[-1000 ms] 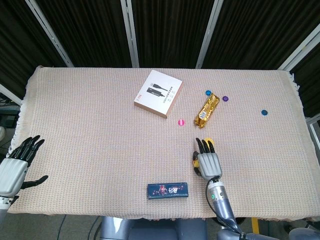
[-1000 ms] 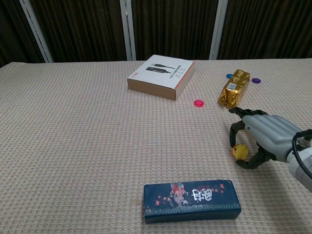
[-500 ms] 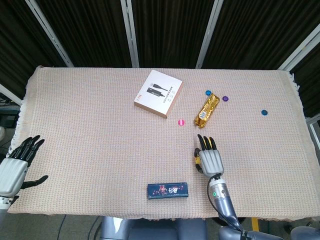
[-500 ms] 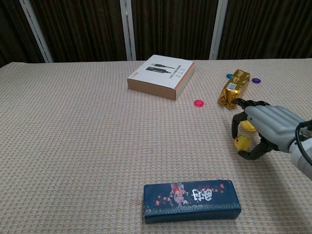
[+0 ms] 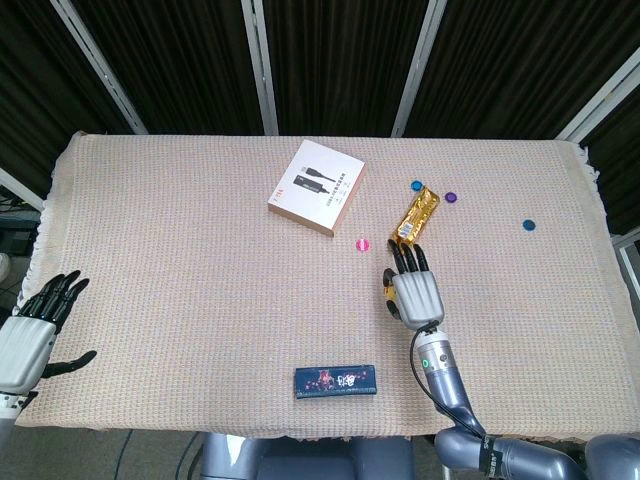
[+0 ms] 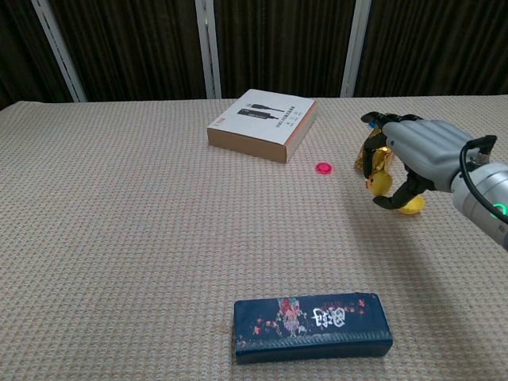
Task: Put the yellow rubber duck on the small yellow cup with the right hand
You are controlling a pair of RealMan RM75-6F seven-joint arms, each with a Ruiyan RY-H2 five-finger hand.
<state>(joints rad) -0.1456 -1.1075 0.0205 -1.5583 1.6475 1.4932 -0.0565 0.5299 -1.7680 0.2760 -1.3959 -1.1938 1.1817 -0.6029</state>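
My right hand (image 6: 418, 155) hangs above the cloth and holds the yellow rubber duck (image 6: 382, 183) between thumb and fingers. The small yellow cup (image 6: 411, 208) stands on the table just below and right of the duck, partly covered by the hand. In the head view the right hand (image 5: 413, 293) covers the cup, and only a sliver of the duck (image 5: 387, 294) shows at its left side. At the table's near left corner, my left hand (image 5: 34, 331) hangs above the table with its fingers spread and nothing in it.
A gold foil packet (image 5: 415, 216) lies just beyond the right hand. A white and brown box (image 5: 316, 187) sits mid-table, a dark blue box (image 5: 335, 381) near the front edge. A pink disc (image 5: 363, 243) and blue (image 5: 417, 185), purple (image 5: 450, 197) and blue (image 5: 528, 225) discs dot the cloth.
The right hand has risen off the cloth and moved away from me with the duck, coming over the yellow cup. The left hand has stayed still.
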